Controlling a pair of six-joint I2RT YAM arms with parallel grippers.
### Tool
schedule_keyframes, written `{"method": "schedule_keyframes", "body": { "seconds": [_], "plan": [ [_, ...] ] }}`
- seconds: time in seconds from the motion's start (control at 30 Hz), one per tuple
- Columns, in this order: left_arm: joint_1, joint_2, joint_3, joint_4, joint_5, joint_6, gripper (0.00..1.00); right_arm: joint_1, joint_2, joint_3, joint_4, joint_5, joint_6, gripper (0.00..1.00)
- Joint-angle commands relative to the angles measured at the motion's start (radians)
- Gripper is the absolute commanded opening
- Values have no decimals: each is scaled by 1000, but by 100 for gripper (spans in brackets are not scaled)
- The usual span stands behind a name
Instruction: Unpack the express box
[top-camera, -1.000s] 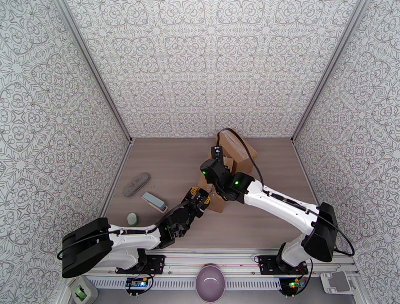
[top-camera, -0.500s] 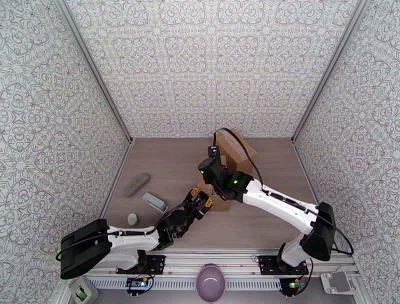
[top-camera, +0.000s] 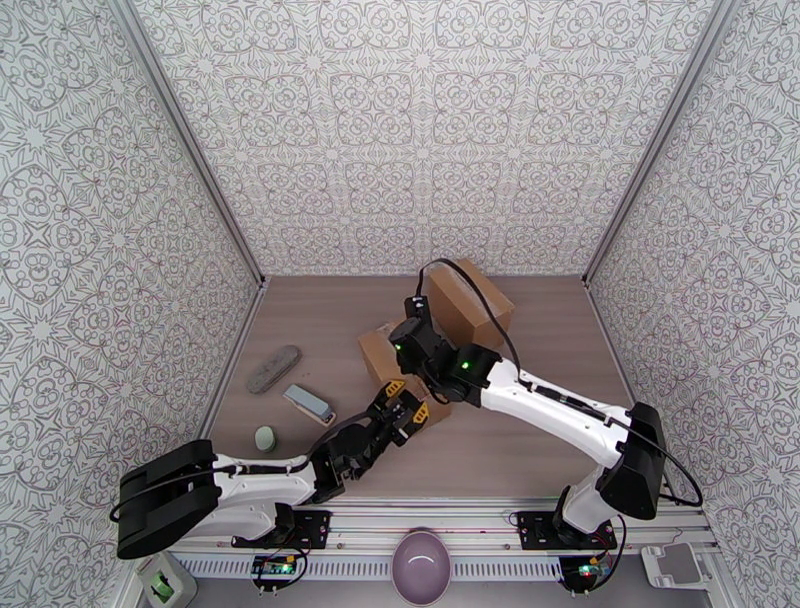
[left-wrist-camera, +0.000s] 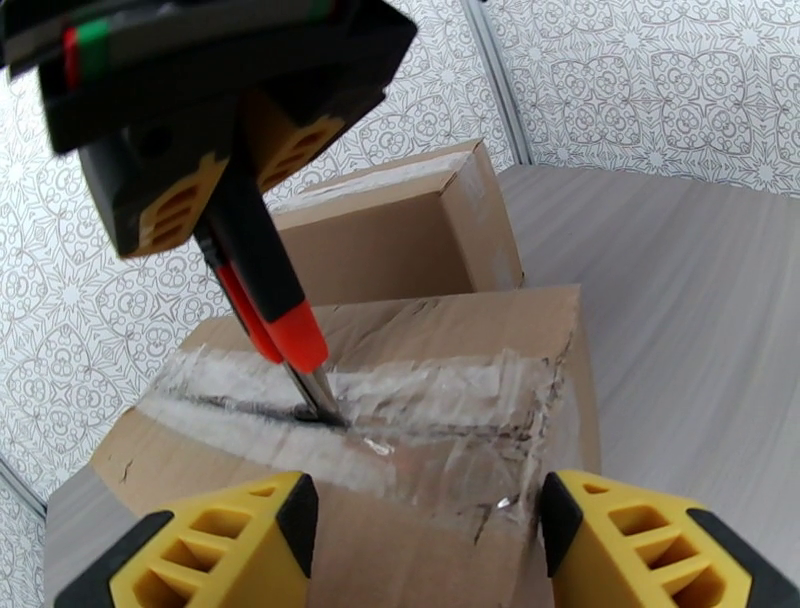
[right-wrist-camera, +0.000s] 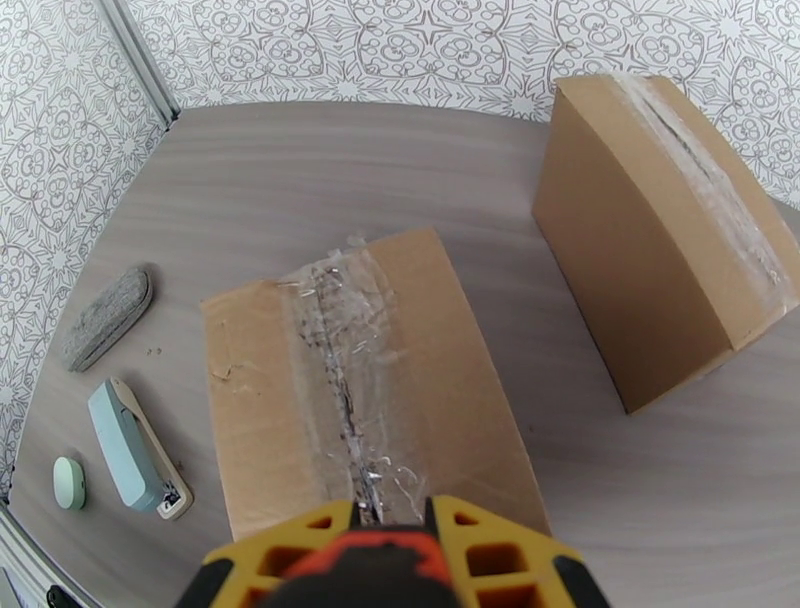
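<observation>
Express box (right-wrist-camera: 360, 390) lies flat on the table (right-wrist-camera: 400, 170) near its middle, within reach of both arms. It looks placed for cutting, with the taped seam facing up so a blade can come at it from above. Its long axis runs on a diagonal in the top view, from far-left to near-right, and the tape seam (right-wrist-camera: 345, 380) follows that axis down the middle of the lid. From the right wrist the seam points almost straight away from the camera, which I judge is why that arm is lined up behind it, to draw along 1 line. Right gripper (left-wrist-camera: 240, 175) is clamped on a pair of scissors, held steeply with the red handle up and the blade tip sunk in the tape, a dark slit showing beside it. Left gripper (left-wrist-camera: 430, 520) is empty, its 2 yellow fingers (left-wrist-camera: 230, 540) standing well apart just at the box's near side; whether they touch the cardboard I cannot tell. That position suggests it is there to brace the box against the scissors' pull. A second box (right-wrist-camera: 640, 230) stands beyond the first and apart from it, its own taped seam on top. A teal stapler (right-wrist-camera: 125, 450) lies off to the left, well apart from the cutting.
</observation>
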Motion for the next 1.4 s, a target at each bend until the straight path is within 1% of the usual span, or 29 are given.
{"method": "schedule_keyframes", "body": {
  "seconds": [0.0,0.23,0.4,0.47,0.6,0.67,0.73,0.9,1.03,1.37],
  "plan": [
    [8,11,-8,68,-43,24,65,33,-7,13,-51,-62,26,0],
    [27,18,-32,115,-33,6,64,42,-32,-14,-50,-50,41,0],
    [51,26,-56,167,0,-27,64,48,-39,-23,-54,-48,56,0],
    [53,34,-66,192,20,-26,64,49,-44,-30,-55,-49,61,0],
    [55,54,-91,249,101,1,64,49,-43,-39,-44,-48,62,0],
    [57,64,-102,260,143,16,63,48,-41,-38,-40,-49,61,0],
    [62,67,-109,261,159,15,63,48,-43,-40,-37,-45,59,0],
    [82,91,-109,292,153,-9,62,48,-50,-42,-35,-43,53,0],
    [81,125,-94,328,141,-25,62,49,-42,-27,-46,-47,49,0],
    [46,186,-64,404,-47,15,60,63,-23,2,-84,-54,54,0]
  ]
}}
